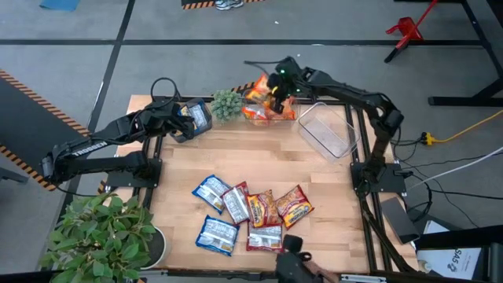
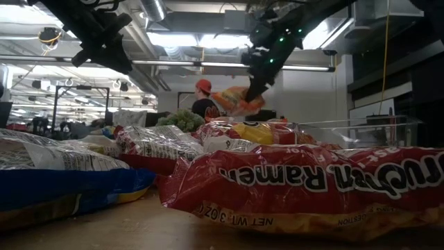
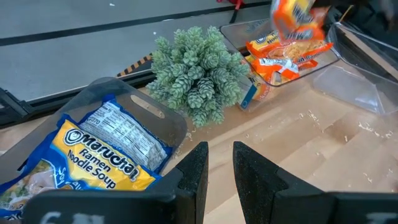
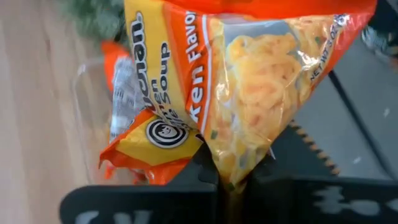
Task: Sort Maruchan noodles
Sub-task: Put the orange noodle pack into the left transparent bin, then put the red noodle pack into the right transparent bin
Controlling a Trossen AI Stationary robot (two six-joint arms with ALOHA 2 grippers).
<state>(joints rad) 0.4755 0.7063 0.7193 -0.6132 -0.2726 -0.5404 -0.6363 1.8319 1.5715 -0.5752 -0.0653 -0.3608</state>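
My right gripper (image 1: 276,86) is over the table's far middle, shut on an orange chicken-flavor Maruchan packet (image 4: 249,93) above a clear bin (image 1: 267,115) that holds other orange packets (image 3: 283,59). My left gripper (image 3: 219,167) is open by a narrow gap with nothing in it. It hovers next to a clear bin (image 1: 196,116) where a blue-and-yellow packet (image 3: 106,152) lies. Several blue, red and orange packets (image 1: 247,212) lie flat in a pile near the table's near edge, with a red one (image 2: 312,184) closest in the low view. My right gripper pinches the orange packet between its two fingers by a narrowed corner (image 4: 231,171). The fingers come from above, slanting down (image 2: 253,73). The packet hangs lifted clear (image 2: 236,101) over the bin of orange packets, with its body spreading away from the fingers.
A small green succulent plant (image 1: 226,104) stands between the two filled bins. An empty clear bin (image 1: 326,130) sits toward the table's right. A large leafy plant (image 1: 102,232) is at the near left corner. Bare wood shows in the table's middle (image 1: 259,157).
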